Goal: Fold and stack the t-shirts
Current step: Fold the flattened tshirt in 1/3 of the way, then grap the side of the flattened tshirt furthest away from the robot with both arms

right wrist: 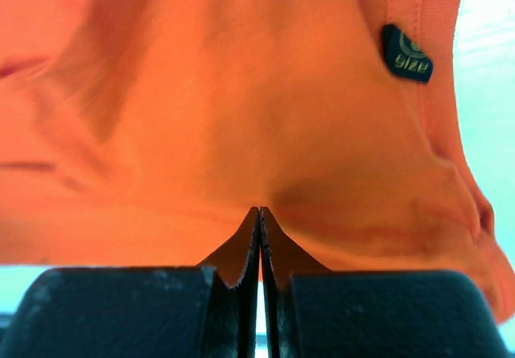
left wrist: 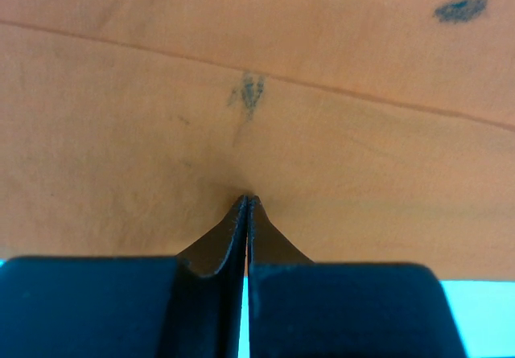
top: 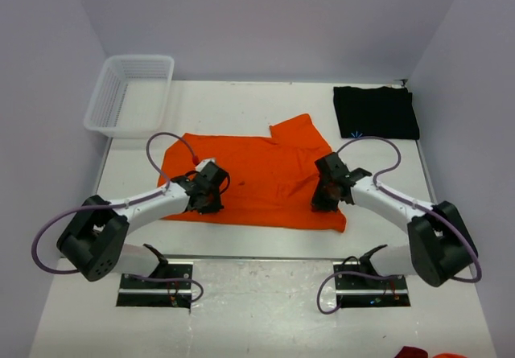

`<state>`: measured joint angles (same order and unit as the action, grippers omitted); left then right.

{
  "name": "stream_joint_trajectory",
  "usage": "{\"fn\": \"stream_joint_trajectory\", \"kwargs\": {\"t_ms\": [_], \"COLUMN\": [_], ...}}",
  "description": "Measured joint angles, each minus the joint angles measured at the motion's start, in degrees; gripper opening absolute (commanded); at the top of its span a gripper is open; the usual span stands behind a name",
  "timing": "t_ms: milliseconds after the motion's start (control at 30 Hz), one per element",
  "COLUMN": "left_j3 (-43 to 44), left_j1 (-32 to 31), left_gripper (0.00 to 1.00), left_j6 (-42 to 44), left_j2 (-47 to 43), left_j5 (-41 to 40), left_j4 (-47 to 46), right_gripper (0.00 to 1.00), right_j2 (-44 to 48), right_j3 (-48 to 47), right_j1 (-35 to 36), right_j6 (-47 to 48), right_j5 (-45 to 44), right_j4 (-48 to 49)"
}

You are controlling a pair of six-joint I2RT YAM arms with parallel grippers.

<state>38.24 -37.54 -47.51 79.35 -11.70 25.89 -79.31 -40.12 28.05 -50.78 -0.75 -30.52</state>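
Note:
The orange t-shirt (top: 261,173) lies spread across the middle of the table, with one sleeve sticking up at the back. My left gripper (top: 209,200) is at its near left edge. In the left wrist view the gripper (left wrist: 247,199) is shut, its tips at the orange cloth (left wrist: 241,92), which lies nearly flat around them. My right gripper (top: 325,200) is at the shirt's near right edge. In the right wrist view it (right wrist: 259,211) is also shut on the creased orange cloth (right wrist: 241,109). The black t-shirt (top: 376,112) lies folded at the back right, away from both grippers.
A white mesh basket (top: 129,94) stands at the back left corner. A small black size label (right wrist: 406,53) sits on the shirt's collar band. A bit of red cloth (top: 418,352) shows at the bottom right edge. The arm bases are at the near edge.

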Motion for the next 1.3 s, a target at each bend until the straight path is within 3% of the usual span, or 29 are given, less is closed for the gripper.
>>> {"fn": "stream_joint_trajectory", "kwargs": {"t_ms": [100, 200, 233, 333, 400, 500, 600, 700, 767, 867, 900, 967, 1033, 1133, 1300], "left_j3": [0.2, 3.2, 5.2, 14.1, 21.2, 31.7, 40.5, 44.5, 46.1, 47.2, 47.3, 47.0, 45.8, 45.0, 45.0], "left_j1": [-0.9, -1.5, -1.6, -1.9, -1.9, -0.5, 3.6, 9.0, 12.3, 14.8, 14.9, 14.6, 14.0, 13.0, 12.5], "left_gripper": [0.0, 0.0, 0.0, 0.0, 0.0, 0.0, 0.0, 0.0, 0.0, 0.0, 0.0, 0.0, 0.0, 0.0, 0.0], "left_j6": [-0.5, -0.5, -0.5, 0.2, 1.3, 3.9, 6.9, 9.4, 11.1, 13.9, 14.8, 16.6, 17.7, 18.5, 18.7], "left_j2": [-1.8, -4.2, -4.7, -5.2, -4.9, -1.2, 6.7, 15.2, 21.0, 26.8, 28.0, 28.9, 28.8, 28.7, 28.7], "left_j5": [-0.5, -2.7, -3.5, -6.7, -9.1, -10.2, -7.4, -2.6, 0.4, 4.5, 6.4, 10.9, 14.1, 17.3, 20.6], "left_j4": [3.2, 8.7, 10.3, 14.0, 14.6, 14.7, 12.3, 9.4, 8.1, 6.5, 5.3, 2.5, -2.2, -6.5, -9.6], "right_gripper": [0.01, 0.09, 0.19, 0.77, 0.82, 0.81, 0.76, 0.69, 0.68, 0.63, 0.54, 0.51, 0.53, 0.67, 0.67], "right_j2": [5.9, 10.8, 11.5, 11.1, 7.1, -5.6, -24.5, -42.0, -50.3, -57.0, -57.4, -57.0, -55.5, -55.2, -55.5], "right_j3": [-0.2, -4.1, -6.8, -16.2, -24.3, -42.8, -65.7, -84.9, -92.0, -94.1, -92.9, -89.7, -85.4, -85.0, -87.1], "right_j1": [1.2, 1.5, 1.5, 1.4, 0.8, -1.7, -5.5, -9.6, -12.1, -15.4, -16.3, -17.7, -18.6, -18.5, -17.7], "right_j6": [0.9, 2.8, 3.8, 8.1, 12.6, 18.7, 23.6, 27.7, 30.0, 32.6, 33.3, 34.4, 35.6, 36.8, 38.0], "right_j5": [-0.2, -1.3, -1.7, -3.3, -4.3, -4.7, -3.8, -2.4, -1.6, 0.0, 0.5, 1.4, 2.4, 4.6, 8.9], "right_j4": [-2.4, -5.9, -7.3, -9.1, -9.9, -12.4, -15.0, -16.5, -18.1, -20.0, -20.2, -19.9, -17.9, -17.1, -16.6]}}
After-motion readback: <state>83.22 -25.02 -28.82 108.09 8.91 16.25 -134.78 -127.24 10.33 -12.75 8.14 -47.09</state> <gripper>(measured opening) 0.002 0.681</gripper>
